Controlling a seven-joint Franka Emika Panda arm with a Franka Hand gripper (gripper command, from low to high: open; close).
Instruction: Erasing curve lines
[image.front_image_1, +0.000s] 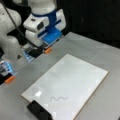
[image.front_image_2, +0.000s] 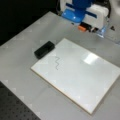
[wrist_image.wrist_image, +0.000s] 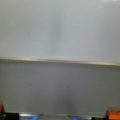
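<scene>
Tool (image.front_image_1: 46, 48), blue and white with orange-tipped fingers, poised high over the grey counter (image.front_image_1: 105, 55) just beyond the far edge of the white board (image.front_image_1: 75, 75); it shows in both front views, and again at (image.front_image_2: 86, 26). Its jaws are fully parted, and nothing can be seen held between them. In the wrist view only the orange fingertips (wrist_image.wrist_image: 113, 113) appear along the bottom edge, with bare counter below the board's pale wooden rim (wrist_image.wrist_image: 60, 60).

The curve lines (image.front_image_1: 58, 98), a short dark squiggle of a few humps, lie intact on the board near the corner farthest from the tool; in a front view they appear at (image.front_image_2: 57, 63). No smear or gap is visible in the stroke, so the erasing is judged not yet begun.

A black block (image.front_image_1: 38, 110), probably the eraser, rests on the counter touching the board's edge just beside the squiggle, seen also at (image.front_image_2: 44, 49). It sits close to the mark it would serve, yet well apart from the tool, which touches neither block nor board
</scene>
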